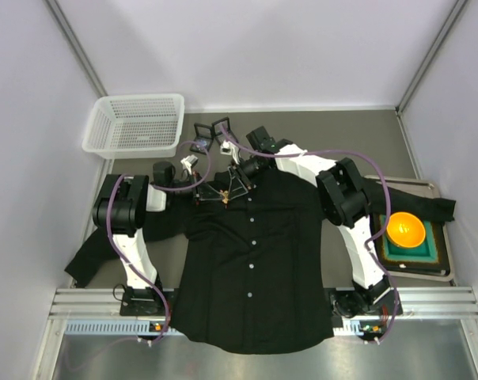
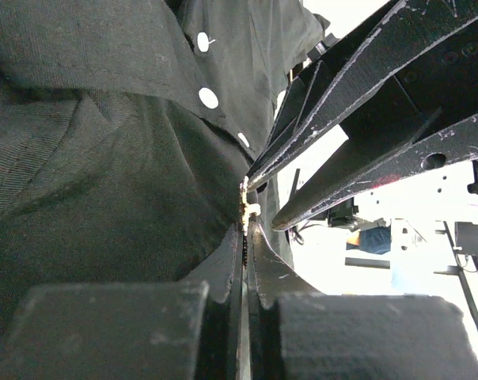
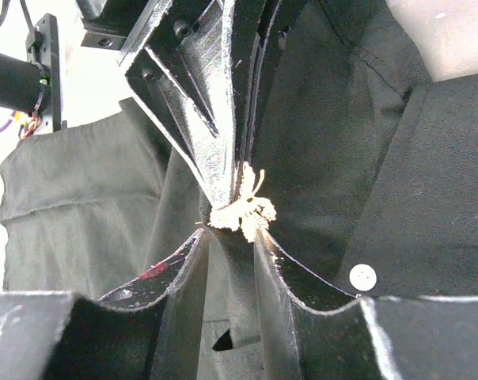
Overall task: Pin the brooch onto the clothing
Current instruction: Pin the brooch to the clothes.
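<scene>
L gripper (image 2: 244, 223) clenched tight, tips nipping the small cream-gold brooch (image 3: 243, 210). R gripper (image 3: 231, 233) part-open over the black shirt (image 1: 247, 269), nothing in the gap betw. its fingers (image 3: 272, 273), brooch sitting right at their tips. Both grippers tip to tip, meeting just below the collar, near the top of the button row, L coming in from the shirt's left side, R from behind the collar. No fold of the shirt pinched; pin through the cloth or not, can't tell. White buttons (image 2: 209, 98) visible close by on the placket. Shirt spread flat, front up, mid-table (image 1: 358, 134), hem toward the arm bases, one sleeve trailing off to the near left, the other reaching over the tray (image 1: 449, 271) at far right. Orange bowl (image 1: 406, 229) on a green mat in that tray, well apart from the grippers. White mesh basket (image 1: 136, 123) at back left, apart from the shirt.
</scene>
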Controlling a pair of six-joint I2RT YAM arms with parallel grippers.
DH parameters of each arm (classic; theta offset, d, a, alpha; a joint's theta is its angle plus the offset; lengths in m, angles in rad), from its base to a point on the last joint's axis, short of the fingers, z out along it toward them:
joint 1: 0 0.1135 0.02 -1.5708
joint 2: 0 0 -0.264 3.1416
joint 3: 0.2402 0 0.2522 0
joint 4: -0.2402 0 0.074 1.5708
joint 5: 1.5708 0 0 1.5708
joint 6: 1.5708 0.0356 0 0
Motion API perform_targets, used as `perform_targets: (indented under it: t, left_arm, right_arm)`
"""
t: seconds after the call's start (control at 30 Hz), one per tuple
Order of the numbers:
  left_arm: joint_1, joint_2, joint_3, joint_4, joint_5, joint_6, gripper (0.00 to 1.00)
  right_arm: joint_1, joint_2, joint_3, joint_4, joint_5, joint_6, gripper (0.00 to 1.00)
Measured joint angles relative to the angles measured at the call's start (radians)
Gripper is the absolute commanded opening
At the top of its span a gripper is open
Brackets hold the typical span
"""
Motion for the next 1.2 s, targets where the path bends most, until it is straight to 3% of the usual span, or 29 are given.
perform_targets:
  t: [0.77, 1.0, 1.2]
  left_arm:
    - [0.001, 0.033, -0.024, 0.145, 0.003, -0.08, 0.0]
    - [-0.002, 0.033, -0.024, 0.154, 0.015, -0.093, 0.0]
    - [-0.002, 0.035, -0.024, 0.158, 0.023, -0.096, 0.0]
  right_arm:
    - [-0.015, 0.022, 0.003, 0.039, 0.04, 0.053, 0.45]
    - [-0.021, 0.022, 0.003, 0.048, 0.044, 0.049, 0.35]
    - [-0.022, 0.022, 0.003, 0.056, 0.006, 0.048, 0.32]
